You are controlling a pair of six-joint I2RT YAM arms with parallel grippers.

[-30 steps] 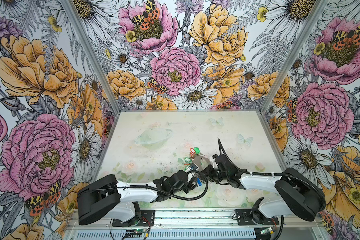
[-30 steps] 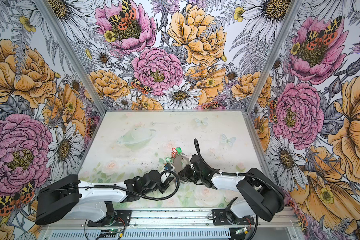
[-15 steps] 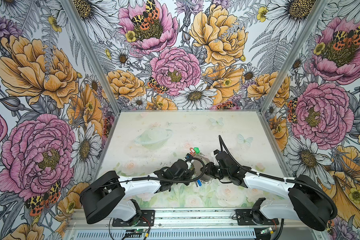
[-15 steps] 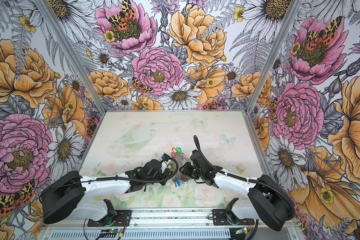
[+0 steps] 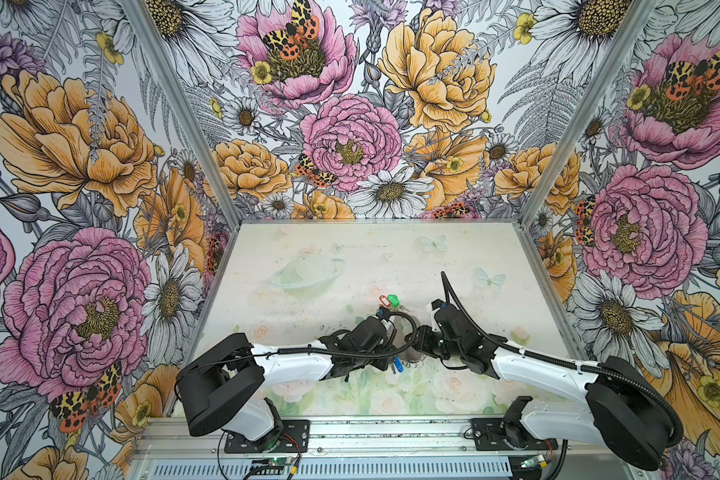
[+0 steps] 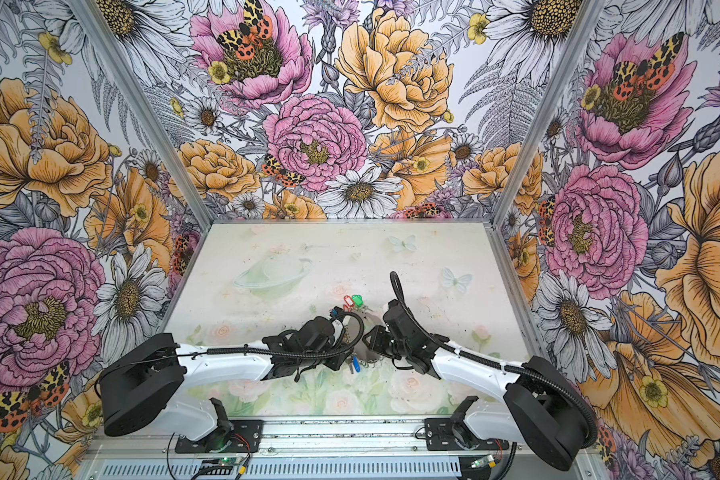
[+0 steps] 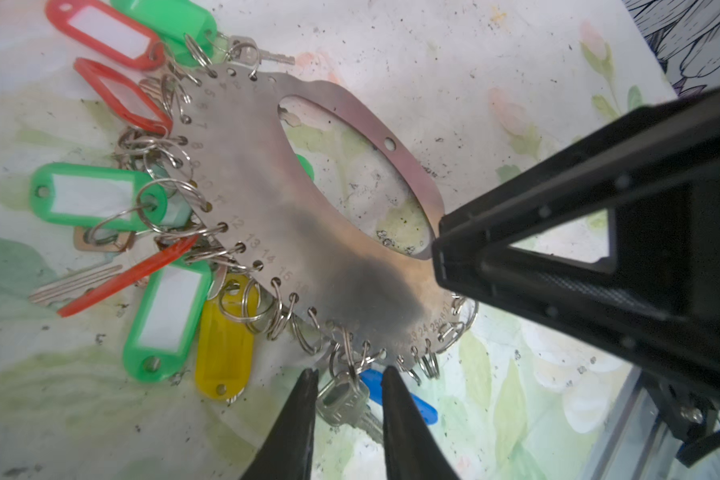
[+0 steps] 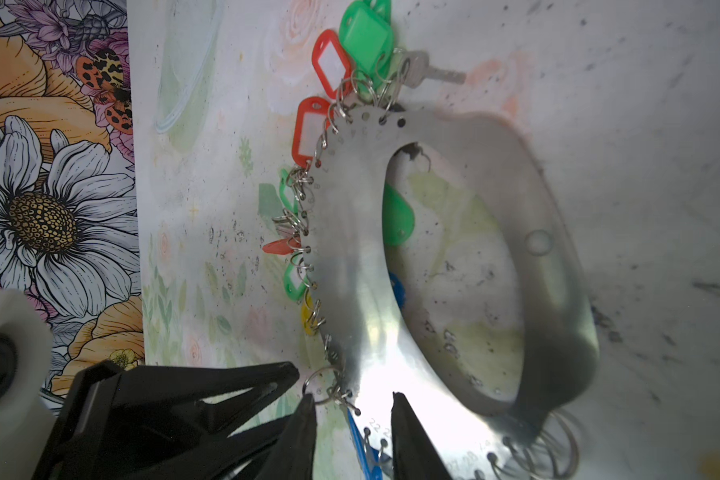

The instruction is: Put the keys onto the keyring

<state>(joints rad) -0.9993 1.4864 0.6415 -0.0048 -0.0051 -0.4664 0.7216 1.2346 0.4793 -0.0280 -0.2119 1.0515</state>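
Observation:
The keyring [image 7: 308,232] is a flat grey metal plate with a wide hole and numbered edge holes carrying small silver rings; it also shows in the right wrist view [image 8: 350,257] and between both arms in a top view [image 6: 368,355]. The keys hang round its edge: red tags [image 7: 100,29], green tags [image 7: 88,195], a yellow tag [image 7: 225,345], a blue tag [image 7: 404,403]. My left gripper [image 7: 350,374] stands slightly apart astride a silver key [image 7: 341,399] hanging from an edge ring. My right gripper [image 8: 352,397] is open astride the plate's ringed edge.
Loose metal keys lie by the tags [image 7: 75,282]. The red tag [image 5: 383,300] and green tag [image 5: 393,298] mark the cluster's far side. Flowered walls [image 5: 100,291] close the table on three sides. A metal rail [image 5: 391,432] runs along the front.
My left gripper has come down a little over the keyring, and my right gripper has risen slightly. My right gripper's jaws have widened. The keyring and tags lie where they were.

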